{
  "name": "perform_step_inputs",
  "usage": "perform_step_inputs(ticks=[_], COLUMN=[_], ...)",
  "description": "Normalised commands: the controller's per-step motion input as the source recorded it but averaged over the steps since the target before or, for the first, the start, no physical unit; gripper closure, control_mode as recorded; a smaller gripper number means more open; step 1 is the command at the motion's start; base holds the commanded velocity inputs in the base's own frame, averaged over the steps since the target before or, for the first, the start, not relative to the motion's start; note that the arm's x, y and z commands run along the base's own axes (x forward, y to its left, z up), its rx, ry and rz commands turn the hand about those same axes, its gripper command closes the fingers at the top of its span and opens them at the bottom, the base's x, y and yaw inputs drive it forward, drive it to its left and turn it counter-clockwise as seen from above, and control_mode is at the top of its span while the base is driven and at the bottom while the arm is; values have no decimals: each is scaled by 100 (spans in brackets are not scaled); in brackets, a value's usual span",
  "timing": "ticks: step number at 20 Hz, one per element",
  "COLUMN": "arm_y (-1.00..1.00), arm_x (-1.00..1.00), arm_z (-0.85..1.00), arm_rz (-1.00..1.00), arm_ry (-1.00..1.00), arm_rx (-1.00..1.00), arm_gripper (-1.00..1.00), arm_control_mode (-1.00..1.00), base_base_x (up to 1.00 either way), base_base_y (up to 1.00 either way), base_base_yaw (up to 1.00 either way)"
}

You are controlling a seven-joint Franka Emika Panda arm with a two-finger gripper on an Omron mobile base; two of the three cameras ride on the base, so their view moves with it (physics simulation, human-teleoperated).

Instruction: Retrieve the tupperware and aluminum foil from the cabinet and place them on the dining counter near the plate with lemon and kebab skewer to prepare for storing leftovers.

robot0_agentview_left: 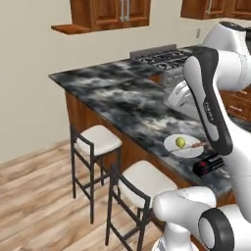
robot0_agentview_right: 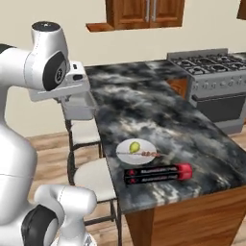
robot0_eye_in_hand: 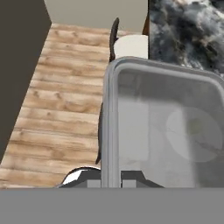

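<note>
My gripper (robot0_eye_in_hand: 112, 183) is shut on the near rim of the grey translucent tupperware (robot0_eye_in_hand: 162, 127), holding it in the air over the left edge of the dining counter (robot0_agentview_right: 158, 110). The tupperware (robot0_agentview_right: 79, 104) hangs under the hand, above the stools. On the counter's near end lies the black aluminum foil (robot0_agentview_right: 156, 174) box with a red end, just in front of the plate (robot0_agentview_right: 126, 150). The plate carries the lemon (robot0_agentview_right: 135, 146) and the kebab skewer (robot0_agentview_right: 146, 154). The cabinet (robot0_agentview_right: 144, 12) hangs on the far wall with its doors shut.
Two white-cushioned stools (robot0_agentview_left: 98, 139) (robot0_agentview_left: 144, 181) stand along the counter's left side over a wooden floor. A stove (robot0_agentview_right: 211, 62) sits at the counter's far right. The robot's own arm (robot0_agentview_left: 211, 98) covers part of the counter.
</note>
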Motion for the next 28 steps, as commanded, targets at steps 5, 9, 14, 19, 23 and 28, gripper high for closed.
perform_step_inputs(ticks=[5, 9, 14, 19, 23, 28], arm_y=[0, 0, 0, 0, 0, 42], arm_x=[0, 0, 0, 0, 0, 22], arm_z=[0, 0, 0, 0, 0, -17], arm_rz=[0, 0, 0, 0, 0, 2], arm_ry=[0, 0, 0, 0, 0, 4], arm_rx=[0, 0, 0, 0, 0, 0], arm_gripper=[100, 100, 100, 100, 100, 100], arm_control_mode=[100, 100, 100, 100, 100, -100], base_base_x=[52, 31, 38, 51, 43, 16], base_base_y=[45, 53, 60, 89, 64, 22], base_base_yaw=[-75, -84, -81, -61, -23, 0])
